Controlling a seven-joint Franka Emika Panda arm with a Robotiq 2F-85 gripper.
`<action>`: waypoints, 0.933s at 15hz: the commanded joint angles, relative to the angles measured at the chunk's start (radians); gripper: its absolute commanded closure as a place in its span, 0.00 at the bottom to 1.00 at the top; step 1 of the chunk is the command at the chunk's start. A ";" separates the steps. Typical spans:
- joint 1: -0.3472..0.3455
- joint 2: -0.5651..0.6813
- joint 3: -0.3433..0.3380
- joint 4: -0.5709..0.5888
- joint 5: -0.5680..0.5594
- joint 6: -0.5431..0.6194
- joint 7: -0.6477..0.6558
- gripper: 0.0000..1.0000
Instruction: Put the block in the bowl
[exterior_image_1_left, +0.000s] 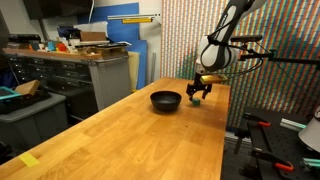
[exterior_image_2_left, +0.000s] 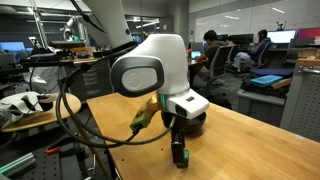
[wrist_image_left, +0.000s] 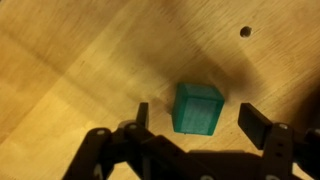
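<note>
In the wrist view the tool (wrist_image_left: 196, 122) stands open. Its two dark fingers (wrist_image_left: 142, 115) are spread wide with the green block (wrist_image_left: 197, 108) between them, and a gap of bare wood shows on each side, so neither finger touches it. The block sits flat on the table (wrist_image_left: 70, 60), just ahead of the tool's body and roughly centred in the opening.

Only an exterior view shows the black bowl (exterior_image_1_left: 166, 100), which rests on the table just beside the lowered tool (exterior_image_1_left: 200, 92); the block there is small but visible. In an exterior view from behind the wrist (whose bulky white housing fills the middle), the tool (exterior_image_2_left: 179, 155) reaches down to the tabletop.
</note>
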 joint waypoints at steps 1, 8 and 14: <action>-0.003 0.025 0.006 0.031 0.044 0.008 -0.056 0.38; 0.027 0.024 -0.022 0.030 0.028 -0.010 -0.055 0.83; 0.100 -0.020 -0.094 0.038 -0.030 -0.076 -0.038 0.83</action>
